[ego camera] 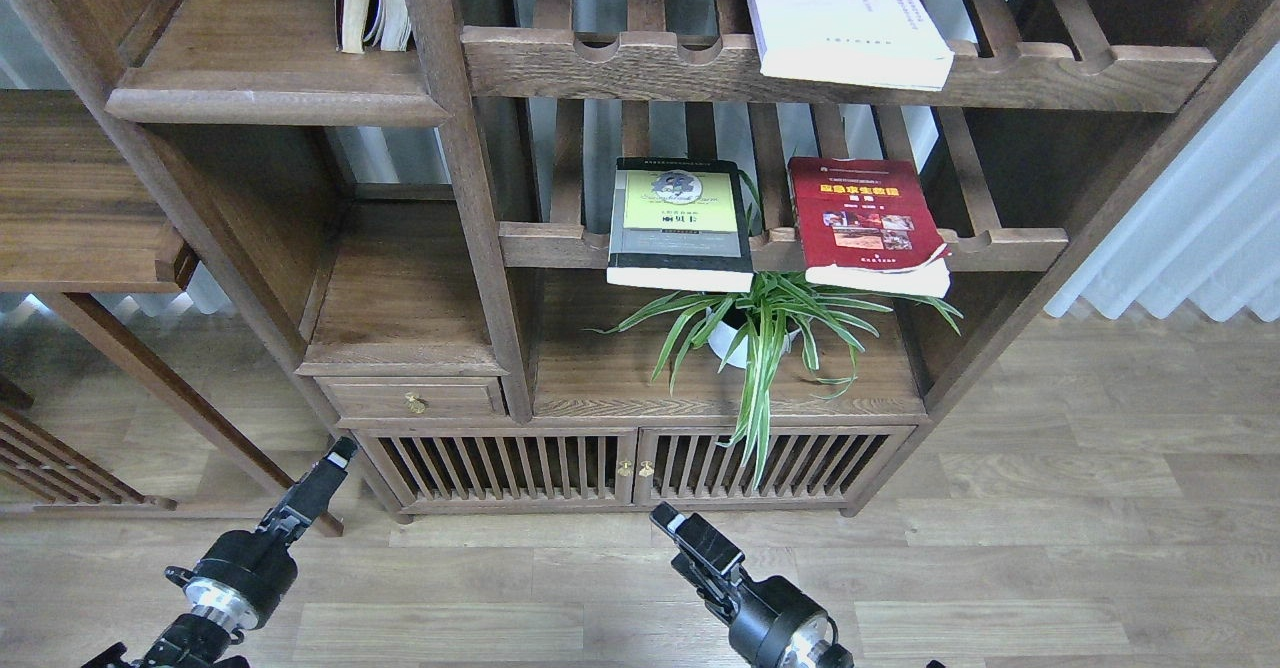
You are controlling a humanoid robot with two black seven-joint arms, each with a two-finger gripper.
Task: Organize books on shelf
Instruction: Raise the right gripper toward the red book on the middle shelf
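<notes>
A home living room or study is suggested by a large dark-brown wooden display cabinet (480, 248) built with open compartments, slatted racks, a small brass-knobbed drawer (415, 398) and slatted doors at its base. Paperback books (680, 223) are laid flat on the racks, a few more are stood upright on a solid shelf (270, 68) at the upper left, and a spider plant in a white pot (750, 333) is placed in a lower compartment. A wood-plank floor (1100, 508) and pale pleated curtains (1190, 248) at the right complete the domestic look.
</notes>
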